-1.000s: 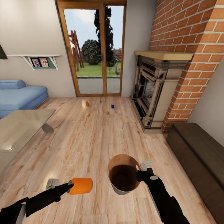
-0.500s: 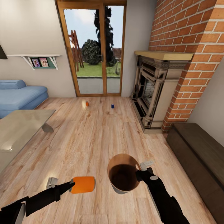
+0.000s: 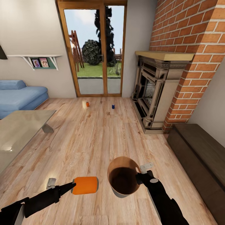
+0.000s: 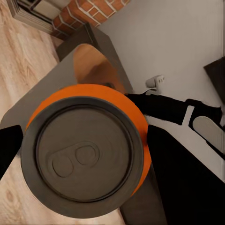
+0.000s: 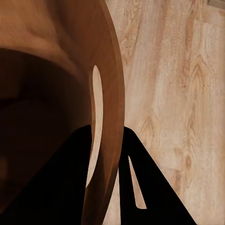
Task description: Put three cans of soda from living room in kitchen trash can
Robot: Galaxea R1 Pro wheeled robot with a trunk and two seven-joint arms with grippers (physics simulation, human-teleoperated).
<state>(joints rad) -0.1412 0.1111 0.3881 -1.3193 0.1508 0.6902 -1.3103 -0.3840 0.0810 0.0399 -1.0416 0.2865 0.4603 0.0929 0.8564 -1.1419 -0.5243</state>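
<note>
My left gripper (image 3: 73,186) is shut on an orange can of soda (image 3: 86,185), held on its side above the wood floor, just left of the trash can (image 3: 123,176). In the left wrist view the can's silver top (image 4: 84,150) faces the camera, with the bin's brown inside (image 4: 96,68) right behind it. My right gripper (image 3: 140,175) is shut on the trash can's rim (image 5: 110,117), holding the bin in the air with its brown opening toward me. Far off, near the glass doors, a second orange can (image 3: 87,104) and a dark blue can (image 3: 113,106) stand on the floor.
A glass coffee table (image 3: 18,128) is at the left, with a blue sofa (image 3: 18,95) behind it. The brick fireplace (image 3: 156,90) stands at the right, and a dark wooden bench (image 3: 200,156) runs along the right wall.
My left gripper has carried the orange can to the right, closer to the trash can. The right gripper has drawn the bin slightly lower and left. The camera has stayed still.
</note>
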